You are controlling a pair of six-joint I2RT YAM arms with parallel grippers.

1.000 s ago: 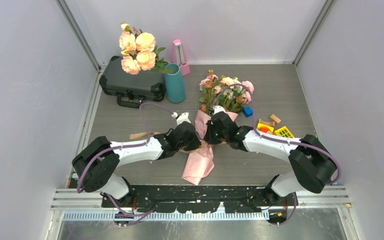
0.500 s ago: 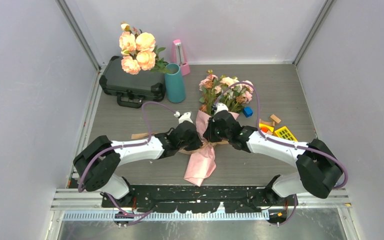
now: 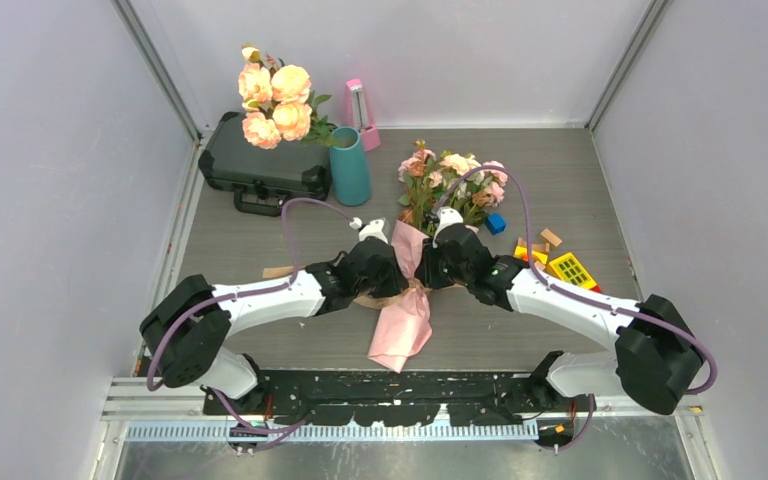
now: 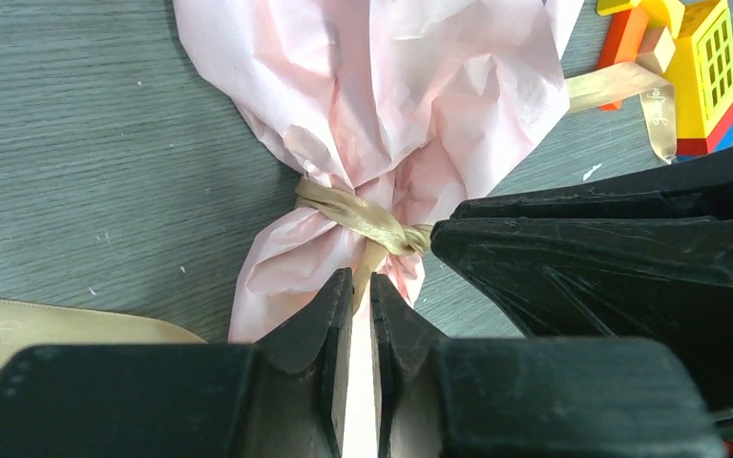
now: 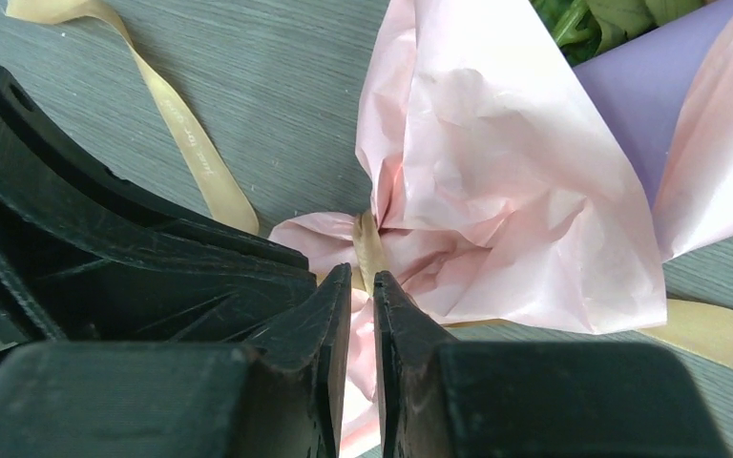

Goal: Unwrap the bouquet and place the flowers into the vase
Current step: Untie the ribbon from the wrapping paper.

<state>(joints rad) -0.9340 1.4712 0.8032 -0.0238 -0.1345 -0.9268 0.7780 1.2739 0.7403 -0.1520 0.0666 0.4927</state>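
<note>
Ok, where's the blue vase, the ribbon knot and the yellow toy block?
Teal-blue cylindrical vase [image 3: 350,168]: top view, middle of its side.
Tan ribbon knot [image 4: 398,235]: left wrist view, centre of the knot.
Yellow gridded plastic toy block [image 3: 568,265]: top view, its top face.

bouquet [image 3: 412,262] lying mid-table, vase [image 3: 350,166] standing behind it to the left, case [image 3: 260,160] just left of the vase, pyramid-shaped thing [image 3: 361,112] right behind the vase, toy blocks [image 3: 552,262] off to the bouquet's right

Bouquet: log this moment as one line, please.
bouquet wrapped, lying on table | ribbon knotted | left gripper, right gripper both at knot, jaws nearly together, grip unclear | vase upright
</note>
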